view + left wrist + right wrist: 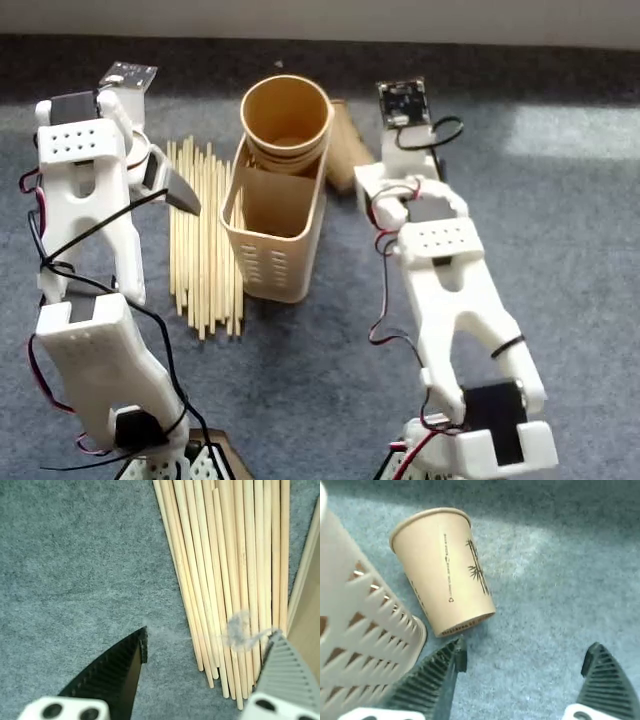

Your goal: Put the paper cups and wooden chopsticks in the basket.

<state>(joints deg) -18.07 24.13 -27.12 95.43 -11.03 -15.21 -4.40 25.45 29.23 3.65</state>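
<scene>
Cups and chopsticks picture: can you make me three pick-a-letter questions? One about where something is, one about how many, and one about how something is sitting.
1. Where are the wooden chopsticks compared with the basket?
A inside it
B on the carpet beside it
C on top of it

2. How many cups lie loose on the carpet?
A one
B three
C five

3. How is the loose cup resting?
A upright
B upside down
C on its side

Answers:
1 B, the wooden chopsticks lie flat on the carpet along the basket's wall.
2 A, a single cup lies outside the basket.
3 C, its mouth points sideways and its wall rests on the carpet.
</scene>
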